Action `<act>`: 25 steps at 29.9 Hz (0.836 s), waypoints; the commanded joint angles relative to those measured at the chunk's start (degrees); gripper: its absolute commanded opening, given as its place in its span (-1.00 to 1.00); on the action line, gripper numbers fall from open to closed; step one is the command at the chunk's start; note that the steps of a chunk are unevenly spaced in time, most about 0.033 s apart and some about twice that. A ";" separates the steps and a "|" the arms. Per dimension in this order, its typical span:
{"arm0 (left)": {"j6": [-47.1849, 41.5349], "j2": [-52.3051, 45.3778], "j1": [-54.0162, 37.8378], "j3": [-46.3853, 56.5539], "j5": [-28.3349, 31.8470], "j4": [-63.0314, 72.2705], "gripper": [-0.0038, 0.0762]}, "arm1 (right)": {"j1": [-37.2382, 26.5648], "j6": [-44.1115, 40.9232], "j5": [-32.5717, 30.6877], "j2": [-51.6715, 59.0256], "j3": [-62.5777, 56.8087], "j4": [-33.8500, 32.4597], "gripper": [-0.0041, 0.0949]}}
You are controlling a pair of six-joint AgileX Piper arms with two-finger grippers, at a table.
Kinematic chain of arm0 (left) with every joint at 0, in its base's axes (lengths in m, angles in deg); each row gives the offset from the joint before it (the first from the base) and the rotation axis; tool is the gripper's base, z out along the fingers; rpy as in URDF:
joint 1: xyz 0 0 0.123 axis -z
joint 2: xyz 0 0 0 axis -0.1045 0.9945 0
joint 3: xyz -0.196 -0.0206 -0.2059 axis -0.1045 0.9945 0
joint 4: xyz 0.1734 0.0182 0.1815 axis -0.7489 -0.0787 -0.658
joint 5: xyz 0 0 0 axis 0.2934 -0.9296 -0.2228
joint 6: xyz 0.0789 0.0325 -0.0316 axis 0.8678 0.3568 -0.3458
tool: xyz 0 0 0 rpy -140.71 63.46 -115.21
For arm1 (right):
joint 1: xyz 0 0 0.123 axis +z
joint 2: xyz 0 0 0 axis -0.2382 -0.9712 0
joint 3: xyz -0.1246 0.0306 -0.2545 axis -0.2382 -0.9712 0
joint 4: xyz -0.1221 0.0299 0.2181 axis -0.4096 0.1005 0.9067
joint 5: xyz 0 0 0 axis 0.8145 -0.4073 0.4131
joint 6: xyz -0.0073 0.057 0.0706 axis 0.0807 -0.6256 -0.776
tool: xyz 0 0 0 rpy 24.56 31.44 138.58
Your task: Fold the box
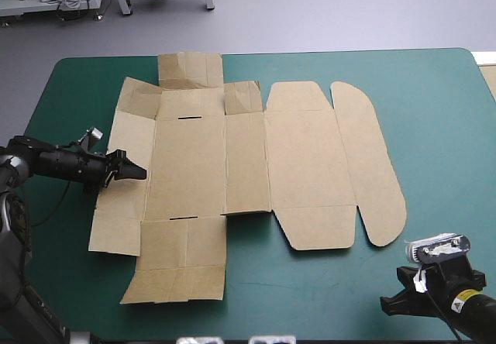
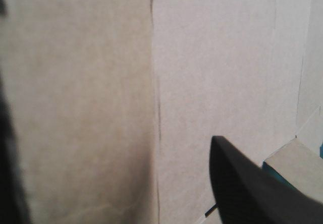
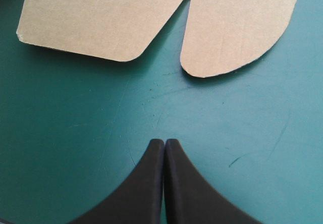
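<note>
Left pincer (image 1: 138,172) gapes wide over the left flap (image 1: 128,131) of the box (image 1: 302,158), flat on the tabletop (image 1: 434,127); right pincer (image 3: 164,142) sits closed nearby; folding seems unstarted; next, that flap needs raising.

**The table (image 1: 453,228) I work at, under its teal-green cover (image 1: 434,127).**

The teal-green cover lies flat and smooth over the whole top, and both far corners are rounded. Near my right side its surface (image 3: 75,133) is worn. There is a short curved scratch (image 3: 241,158), a patch of fine hairlines and pale specks (image 3: 156,100) a little farther ahead, and a long faint line slanting across beside them. Just past the table's right edge, near the far right corner, a tan strip (image 1: 490,80) shows. It looks like board, but I cannot tell what it is.
</note>
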 commanded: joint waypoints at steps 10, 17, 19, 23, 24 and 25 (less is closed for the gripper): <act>1.97 -3.77 4.51 -7.07 -3.30 -11.33 -0.93 | 0.05 0.55 2.54 -0.44 1.46 0.27 -0.94; 5.75 -10.62 13.47 -16.13 -1.75 -22.75 -0.93 | 0.05 0.55 2.64 -0.44 1.46 0.27 -0.94; 6.05 -11.71 16.53 -18.97 0.20 -25.03 -0.93 | 0.05 0.55 2.64 -0.44 1.46 0.27 -0.94; 7.88 -12.33 22.89 -24.19 2.12 -29.70 -0.93 | 0.05 0.55 2.64 -0.44 1.46 0.27 -0.94; 8.84 -12.33 24.70 -25.79 2.31 -31.09 -0.93 | 0.05 0.55 2.64 -0.44 1.46 0.27 -0.94; 9.37 -12.33 26.48 -26.74 2.97 -32.64 -0.93 | 0.05 0.55 2.64 -0.44 1.46 0.38 -0.94</act>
